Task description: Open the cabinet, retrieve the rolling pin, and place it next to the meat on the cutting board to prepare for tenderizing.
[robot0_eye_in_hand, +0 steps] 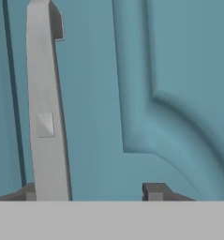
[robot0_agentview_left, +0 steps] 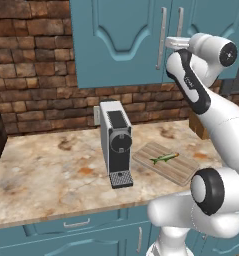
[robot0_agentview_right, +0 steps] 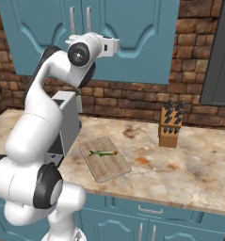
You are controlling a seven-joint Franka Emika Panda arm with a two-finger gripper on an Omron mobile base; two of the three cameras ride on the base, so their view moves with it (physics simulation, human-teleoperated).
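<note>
At cabinet (robot0_eye_in_hand: 179, 70) door, jaws (robot0_eye_in_hand: 92, 192) part open w/ left fingertip touching silver handle (robot0_eye_in_hand: 45, 108), grip unclear

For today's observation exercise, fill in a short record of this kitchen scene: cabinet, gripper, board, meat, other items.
cabinet: teal-blue wall cabinet with arched panels, doors shut
handle: long silver bar handle, one dark fingertip against it, the other apart
gripper: two-finger gripper, jaws apart around the handle
board: light wooden cutting board on the marbled counter
meat: slim greenish-yellow piece lying on the board
other: grey coffee machine; knife block
</note>
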